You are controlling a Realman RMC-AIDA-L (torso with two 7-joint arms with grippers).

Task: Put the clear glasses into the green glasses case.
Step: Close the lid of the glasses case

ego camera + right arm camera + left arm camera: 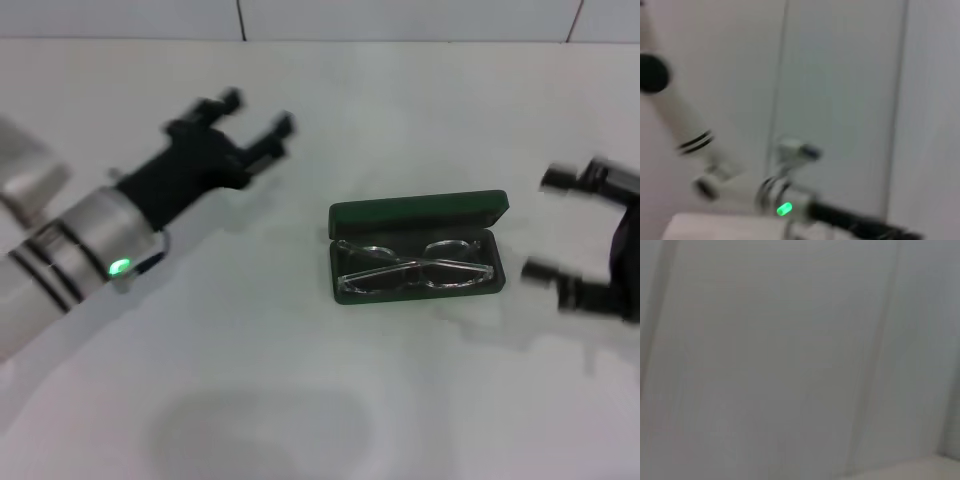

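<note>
Two robot arms flank an open case on a white bench, seen from the head view. At the centre lies the green glasses case, its lid raised at the far side. The clear glasses already rest inside the lower tray, arms folded, filling almost its whole width.

To the left, well apart from the case, the left gripper hangs above the bench with its two dark fingers spread and nothing between them. At the right edge, the right gripper sits just beside the case's end, likewise spread wide and empty, its fingers pointing toward the case.

Neither wrist view shows the case; the left one shows only a pale wall, and the right one shows wall plus the other arm with its green light.

Judging by this, the placement looks done. Any remaining step would be clearing the arms: each should move away from the case rather than across it, so no finger clips the raised lid or nudges the tray.
</note>
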